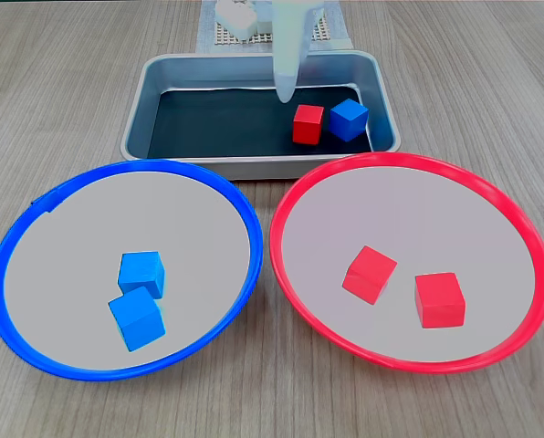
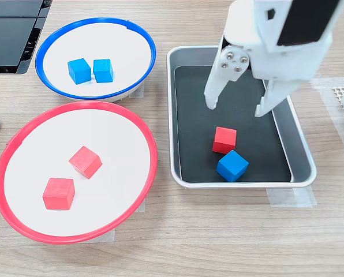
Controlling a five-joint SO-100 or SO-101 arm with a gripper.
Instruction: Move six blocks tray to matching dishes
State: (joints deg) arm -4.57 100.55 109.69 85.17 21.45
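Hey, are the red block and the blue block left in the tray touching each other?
Cannot tell. In both fixed views the red block and blue block in the tray sit corner to corner, with neither contact nor a gap showing plainly.

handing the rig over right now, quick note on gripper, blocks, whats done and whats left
Gripper: open, empty, hovering over the tray.
Blue-rimmed dish: two blue blocks inside.
Red-rimmed dish: two red blocks inside.
Done: four of six sorted.
Left: the red block and the blue block side by side in the tray, one for each matching dish.
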